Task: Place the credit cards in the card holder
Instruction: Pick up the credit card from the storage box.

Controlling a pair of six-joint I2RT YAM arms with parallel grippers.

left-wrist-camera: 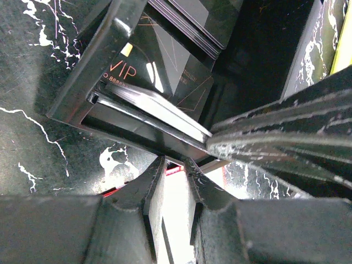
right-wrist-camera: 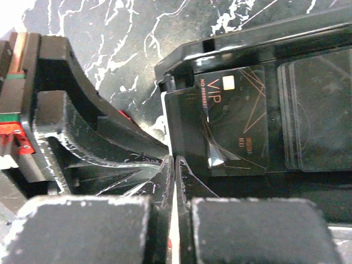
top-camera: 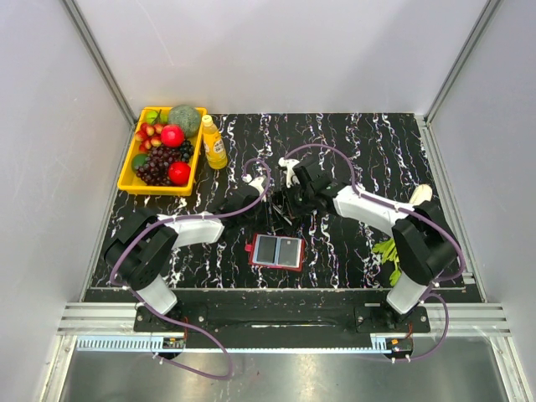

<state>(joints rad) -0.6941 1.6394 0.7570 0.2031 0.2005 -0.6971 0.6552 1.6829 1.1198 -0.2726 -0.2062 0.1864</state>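
Card holder (top-camera: 253, 249) flat on black marbled table (top-camera: 352, 142), grey walls (top-camera: 276, 50)

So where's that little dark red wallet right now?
In the top view the card holder lies flat on the marbled table, front centre, between the left arm and right arm, well away from the yellow fruit basket at back left.
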